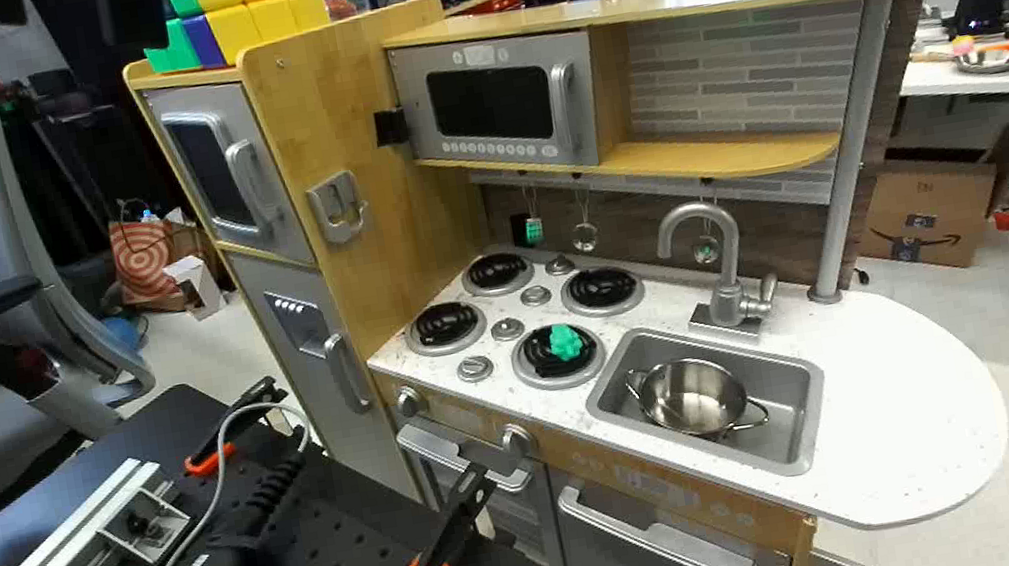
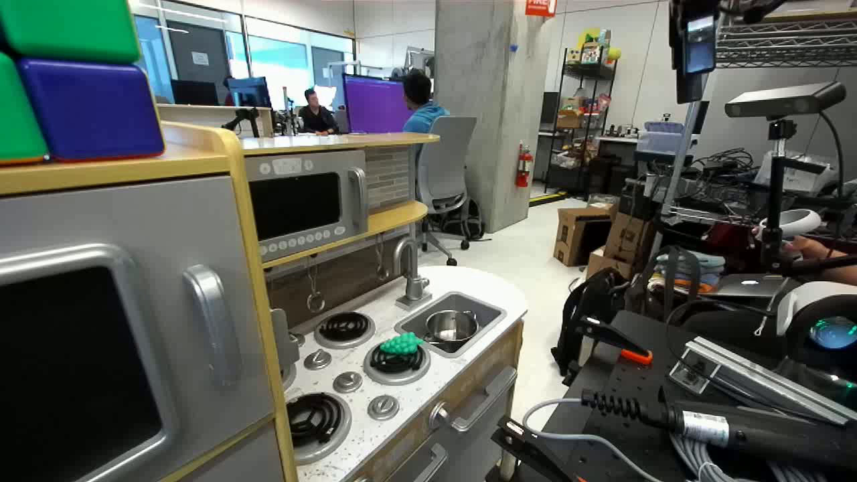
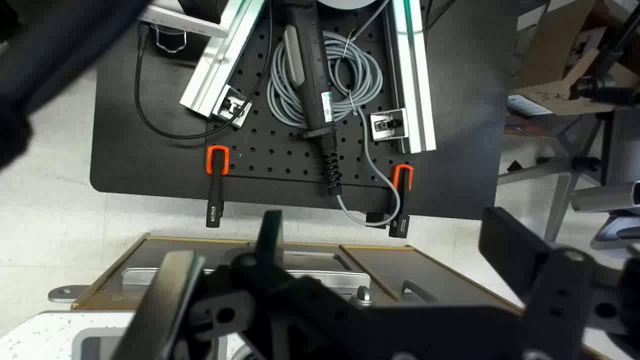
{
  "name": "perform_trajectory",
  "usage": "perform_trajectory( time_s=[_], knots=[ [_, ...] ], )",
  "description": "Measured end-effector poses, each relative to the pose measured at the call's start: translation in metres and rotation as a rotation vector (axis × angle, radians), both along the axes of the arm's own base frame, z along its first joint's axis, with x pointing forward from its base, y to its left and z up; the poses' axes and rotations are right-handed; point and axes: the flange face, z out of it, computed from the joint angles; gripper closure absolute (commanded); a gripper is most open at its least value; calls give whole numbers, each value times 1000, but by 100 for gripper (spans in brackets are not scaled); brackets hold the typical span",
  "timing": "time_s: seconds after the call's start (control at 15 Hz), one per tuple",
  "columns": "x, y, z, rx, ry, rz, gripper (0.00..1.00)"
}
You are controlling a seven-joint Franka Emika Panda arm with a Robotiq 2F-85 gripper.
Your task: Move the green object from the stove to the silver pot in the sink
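Observation:
The green object (image 1: 565, 342), small, bright and bumpy, lies on the front burner closest to the sink, on the white stove (image 1: 432, 366); it also shows in an exterior view (image 2: 402, 343). The shiny silver pot (image 1: 693, 397) stands upright inside the metal sink (image 1: 797, 393), and both pot (image 2: 452, 327) and sink (image 2: 487, 309) show in both exterior views. My gripper (image 3: 385, 230) is open in the wrist view, its fingers wide apart with nothing between them. It is away from the stove, facing the table and kitchen front. The green object and pot are out of the wrist view.
The silver faucet (image 1: 714, 260) rises behind the sink. The microwave (image 1: 492, 108) and shelf (image 1: 717, 153) overhang the counter's back. A tall wooden cabinet (image 1: 374, 162) stands beside the stove. A black table (image 3: 300, 165) carries orange clamps (image 3: 402, 175), coiled cable (image 3: 360, 75) and metal rails (image 3: 415, 90).

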Motion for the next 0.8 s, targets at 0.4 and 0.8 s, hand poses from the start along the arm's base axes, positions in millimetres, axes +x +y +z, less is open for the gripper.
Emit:
perform_trajectory(
  time_s=[0.4,0.8],
  knots=[
    [0,0,0,0,-1,0,0],
    [1,-1,-2,-4,-3,-12,0]
  ],
)
